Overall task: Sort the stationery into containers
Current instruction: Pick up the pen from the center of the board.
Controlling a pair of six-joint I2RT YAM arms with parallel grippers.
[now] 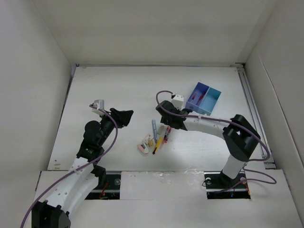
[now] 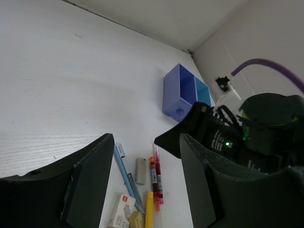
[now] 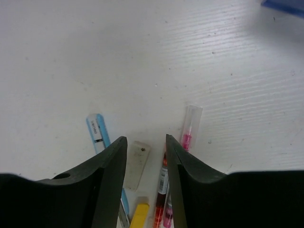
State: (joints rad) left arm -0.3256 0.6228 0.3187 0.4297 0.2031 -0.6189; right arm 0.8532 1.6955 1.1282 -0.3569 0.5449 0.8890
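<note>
Right gripper (image 3: 145, 142) hangs low over the pile (image 1: 156, 142), its jaws partly apart and gripping nothing. A grey eraser (image 3: 137, 164) lies flat on the table (image 1: 118, 85) in the gap between those jaws; whether either jaw touches it cannot be told. Just left of that eraser lies a blue pen (image 3: 97, 133). Just right of it lie two red pens (image 3: 163, 183) side by side, one with a clear cap. A yellow pen (image 3: 138, 216) shows its end below the eraser, at the bottom edge of the wrist view.

From above, the pile sits near the table's middle, with a pink eraser (image 1: 142, 148) and a cream eraser (image 1: 150, 140) on its near-left side. Left gripper (image 1: 126, 114) is off to the left of the pile, apart from it, with its jaws standing wide and nothing between them.

The box (image 1: 204, 99) stands at the far right of the table, apart from the pile. Its dark blue half is on the left and its light blue half on the right. A reddish streak shows in the dark half, too small to identify.
</note>
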